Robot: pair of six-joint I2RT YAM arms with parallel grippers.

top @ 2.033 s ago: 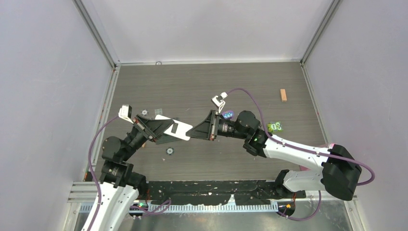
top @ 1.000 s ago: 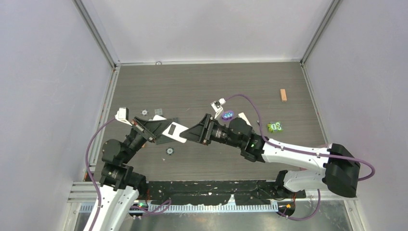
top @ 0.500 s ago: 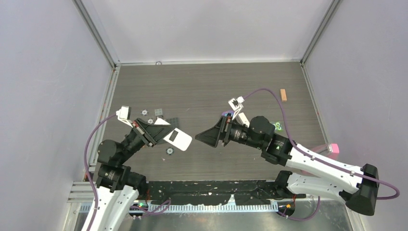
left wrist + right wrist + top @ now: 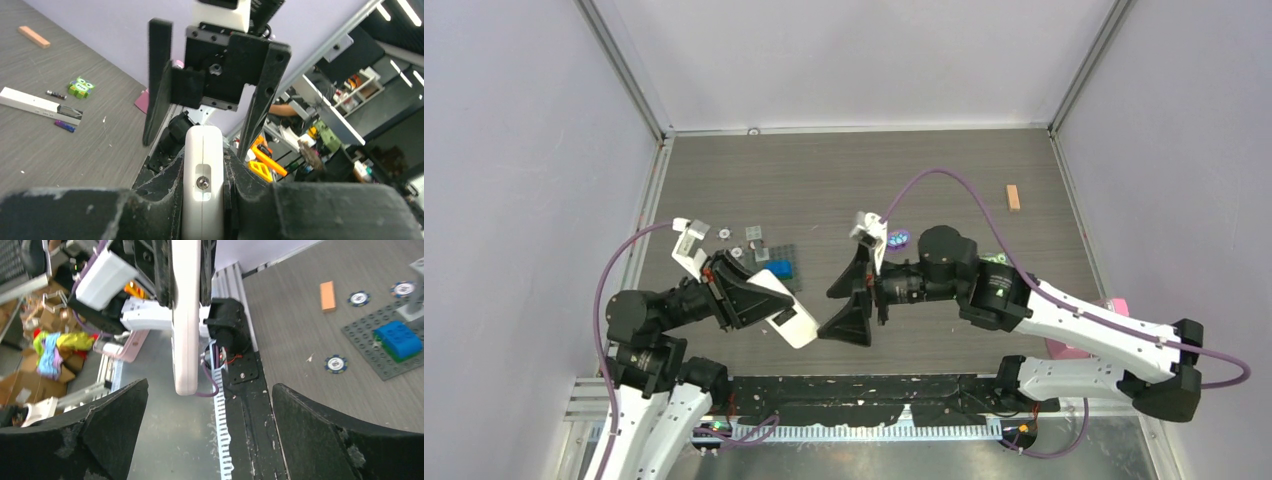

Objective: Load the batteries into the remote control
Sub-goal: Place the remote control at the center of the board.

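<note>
White wide remote (image 4: 792, 321) in left fingers (image 4: 744, 292), wrist and top views show remote control (image 4: 40, 105)

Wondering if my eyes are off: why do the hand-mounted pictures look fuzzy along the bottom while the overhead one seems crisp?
Left wrist: left gripper's fingers too close, blurred; the wide white remote is sharp. Right wrist: right gripper's fingers likewise blurred. Top external: evenly lit, sharp.
</note>
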